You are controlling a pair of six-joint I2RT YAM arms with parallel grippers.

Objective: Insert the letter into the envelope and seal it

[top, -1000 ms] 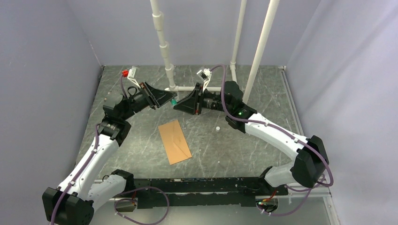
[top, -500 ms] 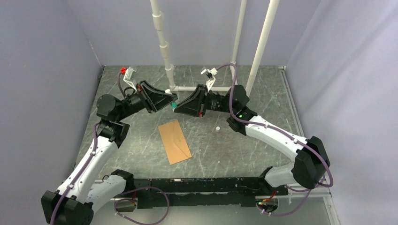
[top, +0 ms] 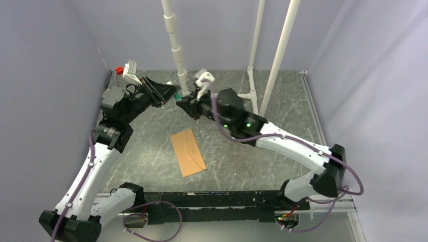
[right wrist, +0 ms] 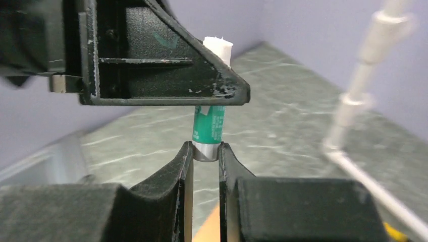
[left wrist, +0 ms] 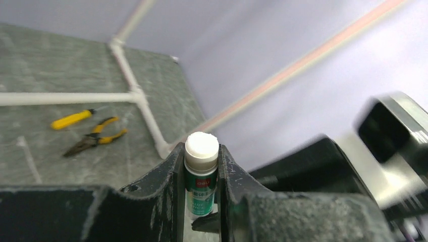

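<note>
Both arms have risen slightly: left gripper (left wrist: 202, 157) clamps the green-and-white glue stick (right wrist: 209, 126), right gripper (right wrist: 206, 151) pinches its silver base. Kraft-brown paper envelope (top: 188, 152) lies unmoved on bench (top: 242, 161) below them; sealing likely next.

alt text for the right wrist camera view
A green glue stick is pinched at its silver base by the right gripper below, while the left gripper clamps its upper body, white tip showing above. Behind are the grey marbled table and a white pipe.
</note>
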